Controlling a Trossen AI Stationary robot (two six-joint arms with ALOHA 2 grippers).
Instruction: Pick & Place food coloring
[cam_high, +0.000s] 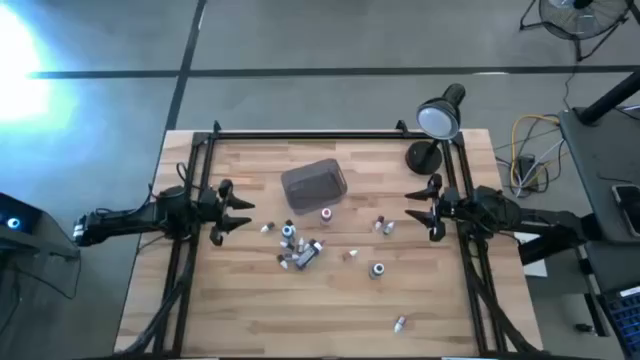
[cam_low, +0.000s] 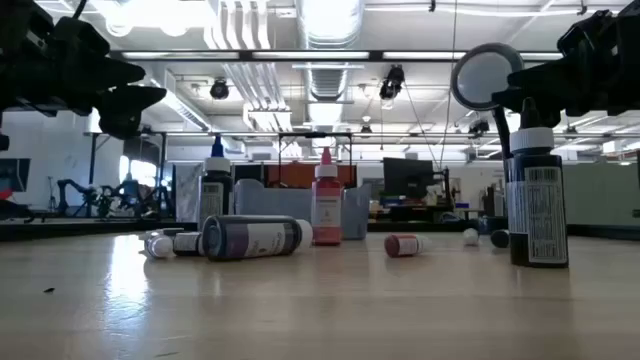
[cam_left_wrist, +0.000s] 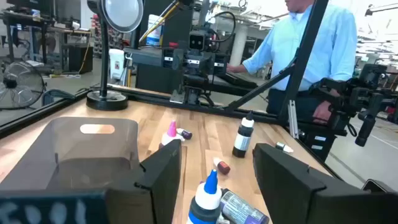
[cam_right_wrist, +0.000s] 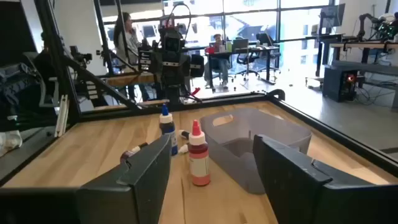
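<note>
Clutter sits around the middle of the pale wooden slatted desk (cam_high: 250, 310): a translucent grey square tub (cam_high: 314, 186) toward the far side, and a black desk lamp with a round head (cam_high: 437, 120) at the far right corner. A black metal frame (cam_high: 300, 133) runs round the desk's edges.

Tiny food coloring bottles (cam_high: 300, 250), with white, pink, blue or dark caps, lie scattered just on the near side of the tub, between the two arms. Most bunch near the centre, some upright, some tipped over. One lone bottle (cam_high: 400, 323) lies well apart toward the near right.

Left gripper (cam_high: 228, 211) hangs over the desk's left side with its fingers released, grasping nothing. Right gripper (cam_high: 425, 208) hangs over the right side, fingers likewise spread and empty. Nothing stands between either gripper and the bottles.

From desk height, a dark-capped bottle (cam_low: 536, 195) stands tall at the right and a dark-labelled one (cam_low: 255, 237) lies on its side. The left wrist view shows a person in a light blue shirt (cam_left_wrist: 311, 50) beyond the desk, unseen from above.
</note>
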